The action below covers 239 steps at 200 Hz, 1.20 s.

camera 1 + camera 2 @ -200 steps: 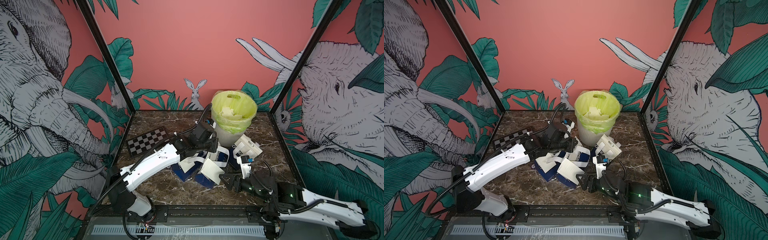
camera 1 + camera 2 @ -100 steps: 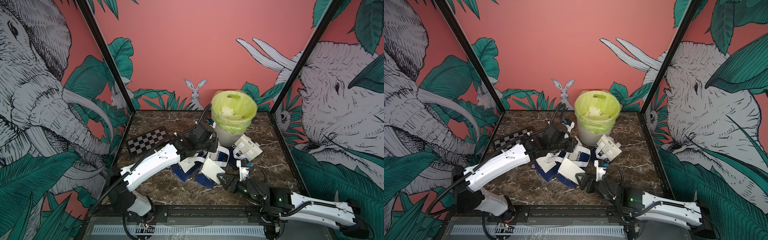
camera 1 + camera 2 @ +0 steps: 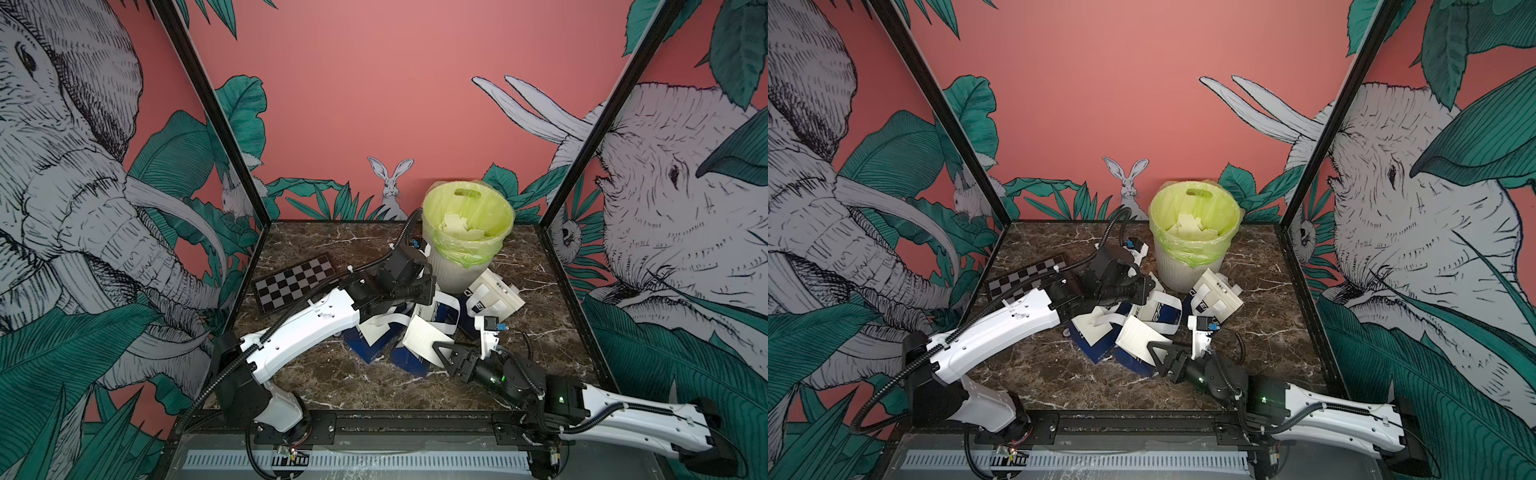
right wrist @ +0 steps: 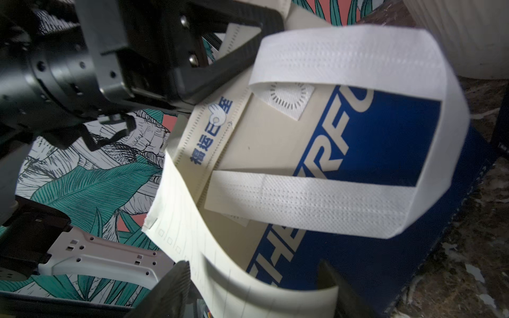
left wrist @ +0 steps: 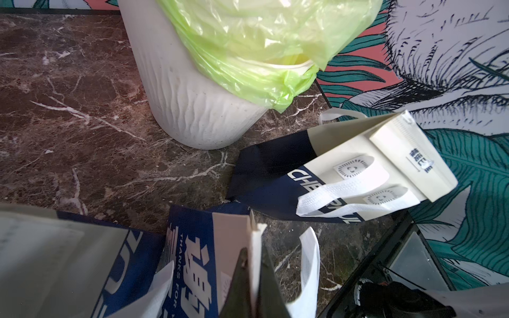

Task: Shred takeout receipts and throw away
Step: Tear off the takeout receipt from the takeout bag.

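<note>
A takeout receipt [image 3: 423, 338] [image 3: 1136, 337], a white slip with faint lines, sticks out of a pile of white-and-navy tote bags [image 3: 438, 311]. In the right wrist view the receipt [image 4: 217, 256] bows between the two fingers of my right gripper [image 4: 252, 268], whose jaws stand apart around it. My right gripper [image 3: 442, 356] [image 3: 1159, 355] sits at the pile's near side. My left gripper [image 3: 428, 287] [image 5: 254, 254] is shut on the top edge of one tote bag [image 5: 192, 256]. Torn white pieces [image 3: 455, 224] lie in the green-lined bin [image 3: 457, 272].
Another tote bag [image 3: 494, 291] [image 5: 358, 170] leans beside the bin [image 5: 187, 96] at the right. A checkerboard card [image 3: 295, 286] lies at the left on the marble table [image 3: 332, 245]. Mural walls close in the left, back and right sides.
My right arm has barely shifted at the bag pile, its fingers around the receipt, and its jaws have narrowed a little. The left arm has held still.
</note>
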Each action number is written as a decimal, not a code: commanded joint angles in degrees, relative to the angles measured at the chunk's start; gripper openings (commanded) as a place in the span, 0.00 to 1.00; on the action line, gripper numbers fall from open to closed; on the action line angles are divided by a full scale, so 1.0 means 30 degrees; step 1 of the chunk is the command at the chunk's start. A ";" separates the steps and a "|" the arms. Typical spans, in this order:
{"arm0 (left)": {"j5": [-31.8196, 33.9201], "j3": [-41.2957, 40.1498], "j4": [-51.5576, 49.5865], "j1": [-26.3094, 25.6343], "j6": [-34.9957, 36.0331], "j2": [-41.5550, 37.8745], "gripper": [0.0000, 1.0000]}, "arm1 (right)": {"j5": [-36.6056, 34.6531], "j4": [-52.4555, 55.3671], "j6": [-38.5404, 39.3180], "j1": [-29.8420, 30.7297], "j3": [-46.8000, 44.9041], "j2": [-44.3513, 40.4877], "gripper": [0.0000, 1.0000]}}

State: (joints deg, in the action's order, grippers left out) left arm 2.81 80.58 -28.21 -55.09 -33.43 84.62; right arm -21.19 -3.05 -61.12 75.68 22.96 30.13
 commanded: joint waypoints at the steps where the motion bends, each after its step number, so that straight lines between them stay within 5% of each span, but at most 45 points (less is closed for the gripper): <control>1: 0.0707 -0.0286 0.0438 -0.0035 0.0068 -0.0576 0.00 | -0.0495 0.0154 0.0154 0.0115 0.0754 -0.0920 0.66; 75: 0.0858 -0.0258 0.0379 -0.0035 0.0243 -0.0462 0.00 | 0.1055 0.0793 0.0755 0.0145 0.1836 0.0181 0.44; 145: 0.1019 -0.0253 0.0302 -0.0035 0.0466 -0.0462 0.00 | 0.0555 0.1213 -0.0254 0.0145 0.0611 0.0238 0.46; 215: 0.1132 -0.0315 0.0203 -0.0035 0.0714 -0.0462 0.00 | 0.1115 0.3213 0.1847 0.0145 0.1758 -0.1176 0.00; 239: 0.0995 -0.0456 0.0346 -0.0035 0.0849 -0.0437 0.00 | 0.1710 0.3556 0.2886 0.0145 0.2739 -0.1118 0.00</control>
State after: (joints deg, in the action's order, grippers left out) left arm 4.16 80.47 -28.10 -55.09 -31.70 84.62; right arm -17.52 7.40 -54.92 75.77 27.31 27.03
